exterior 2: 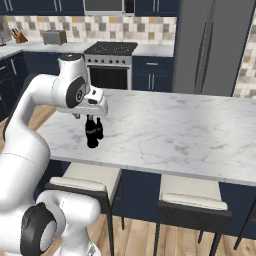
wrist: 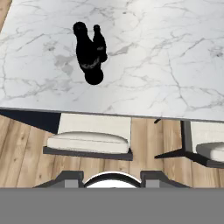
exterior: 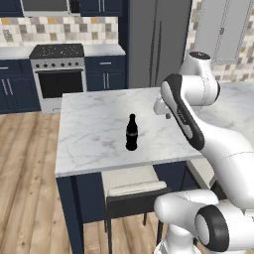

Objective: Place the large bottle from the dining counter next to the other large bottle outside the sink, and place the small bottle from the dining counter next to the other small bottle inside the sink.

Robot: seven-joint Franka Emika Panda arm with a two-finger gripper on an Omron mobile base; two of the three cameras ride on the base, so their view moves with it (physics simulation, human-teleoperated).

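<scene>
Claw (exterior 2: 90,119) hangs spread open and empty under my wrist in the right base view, above the near left part of the dining counter (exterior 2: 170,130). Just past it the large bottle (exterior 2: 91,136) stands upright on the marble surface, with the small bottle (exterior 2: 99,129) close at its side. From the left base view I make out the large bottle alone, upright near the front edge of the surface; my forearm crosses the slab to its right, and whether the small one stands behind it I cannot tell. Looking down in the hand view, both dark bottles show as a touching pair of shapes near the surface's edge, with a cushioned stool (wrist: 87,142) below that edge.
</scene>
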